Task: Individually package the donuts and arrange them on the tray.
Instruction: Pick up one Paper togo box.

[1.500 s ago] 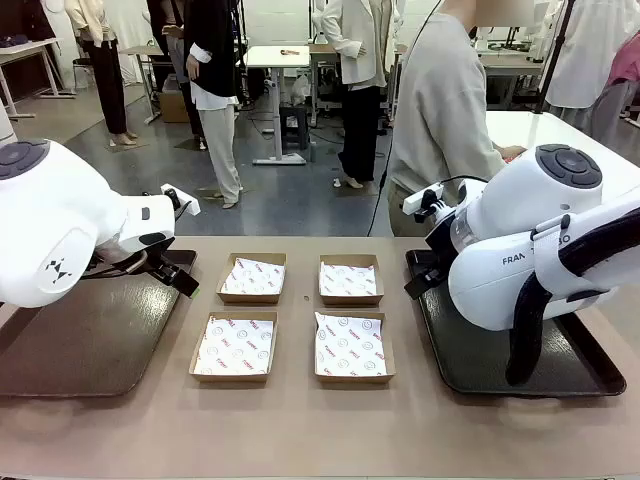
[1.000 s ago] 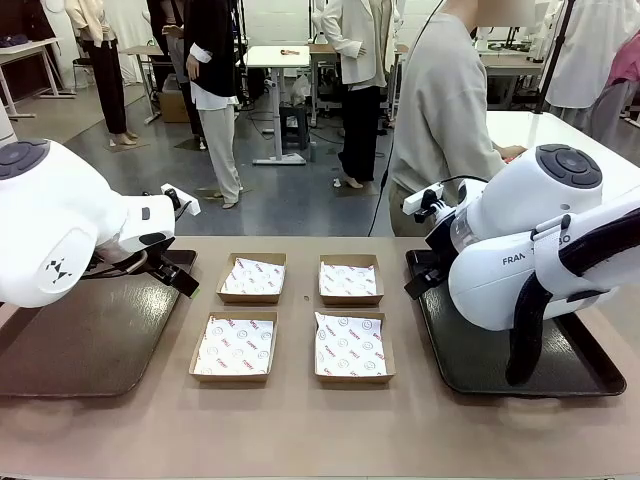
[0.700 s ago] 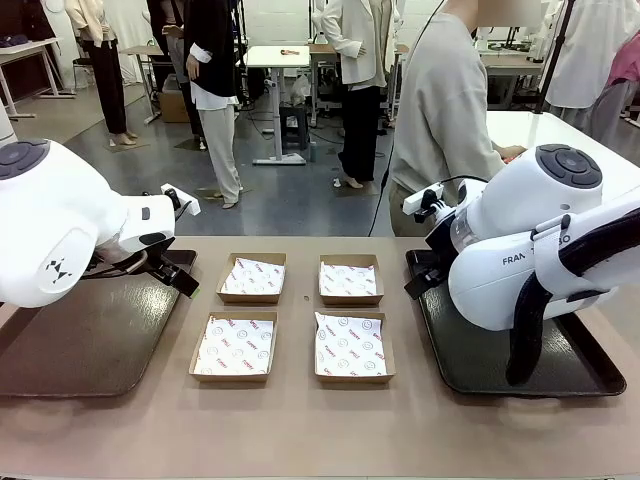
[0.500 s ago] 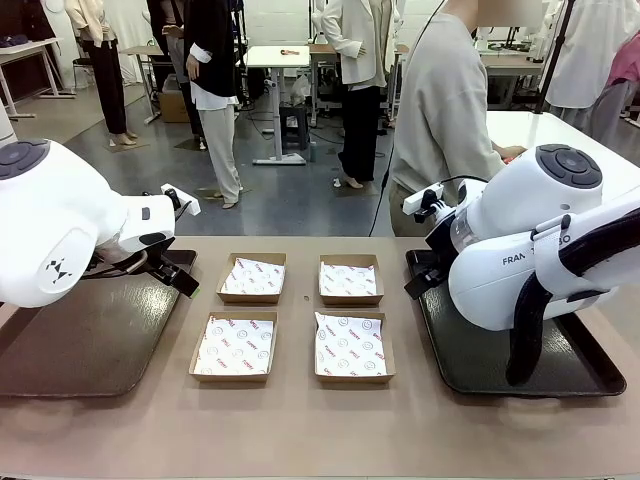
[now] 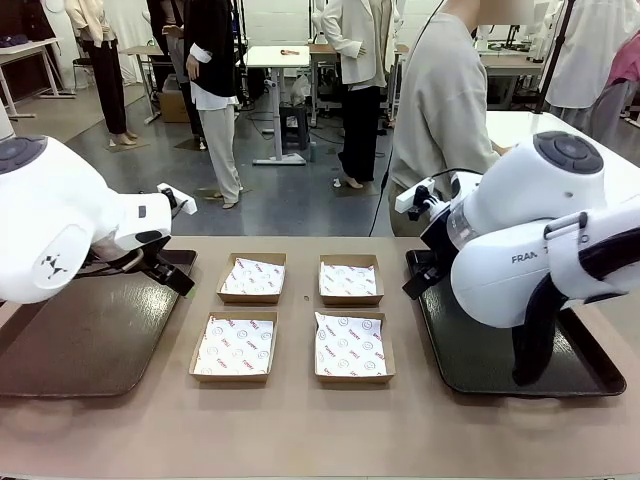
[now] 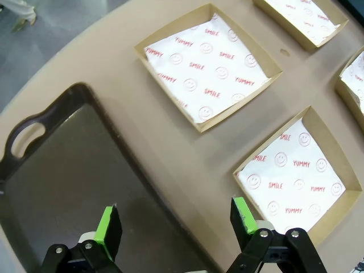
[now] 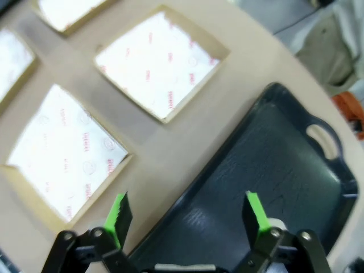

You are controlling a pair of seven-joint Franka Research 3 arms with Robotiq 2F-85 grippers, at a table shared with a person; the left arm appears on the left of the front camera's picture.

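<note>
Hard-to-see stuff first. In the front view the right arm's fat white body sits in front of a big chunk of the right tray point(image 5: 470, 365), and the left arm covers the far left part of the left tray point(image 5: 95, 345). The right wrist view is smeared, so the print on the paper there is just red specks. Two of the four boxes are cut off by the frame edges in each wrist view. The left wrist view is sharp: the liner in the box point(image 6: 207, 65) reads "YUMMY" and "SMILE" with little smiley faces. There's a tiny dark spot point(image 5: 305, 297) on the desk point(image 5: 300, 430) between the two far boxes, too small to say what it is. A person point(image 5: 440, 110) in a grey top stands at the far side, partly behind the right arm, and I can't make out their hands. Can't tell where the donuts are from these shots.

Now the arms. The left arm comes in low from the left, wrist angled down toward the boxes. The left tool point(image 6: 173, 219) hangs with its jaws spread wide and nothing between them, one green pad point(image 6: 107, 223) over the tray and the other over a box corner. The right arm humps up over its tray, wrist pointing down. The right tool point(image 7: 186, 207) is just as released and empty-handed, above the tray's edge beside the boxes.
</note>
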